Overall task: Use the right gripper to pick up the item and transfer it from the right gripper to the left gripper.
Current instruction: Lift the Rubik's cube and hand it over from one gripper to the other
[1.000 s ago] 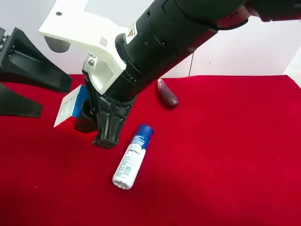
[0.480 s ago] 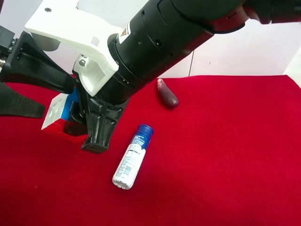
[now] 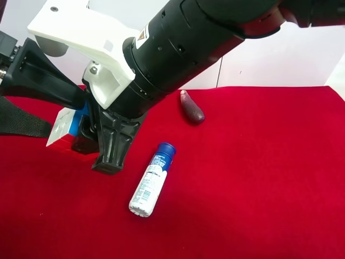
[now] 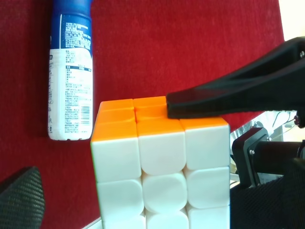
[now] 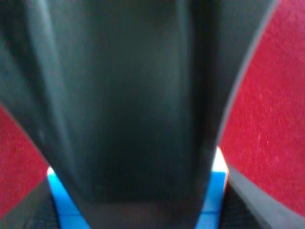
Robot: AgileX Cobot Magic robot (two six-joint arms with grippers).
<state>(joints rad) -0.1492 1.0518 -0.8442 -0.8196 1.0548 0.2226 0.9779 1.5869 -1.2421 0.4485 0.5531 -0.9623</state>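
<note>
- right pincer [image 3: 92, 147]: pinching the cube [image 3: 63, 125] between its black fingers, at left centre of the exterior high view. the right wrist view shows the cube's blue face between the two pads at the bottom of the frame, largely masked by a dark finger close to the lens.
- left pincer [image 3: 62, 110]: spread at the left edge of the exterior high view, one finger above the cube and one to its lower left. whether either touches the cube cannot be told.
- cube, left wrist view: white face forward and orange face above, filling the lower centre. a black finger tip lies on the orange face.
- bottle [image 3: 152, 181]: white with a blue cap, lying flat on the red surface [image 3: 259, 183] at lower centre, apart from the cube.
- dark purple oblong item [image 3: 192, 108]: on the surface at upper centre, near its back edge.
</note>
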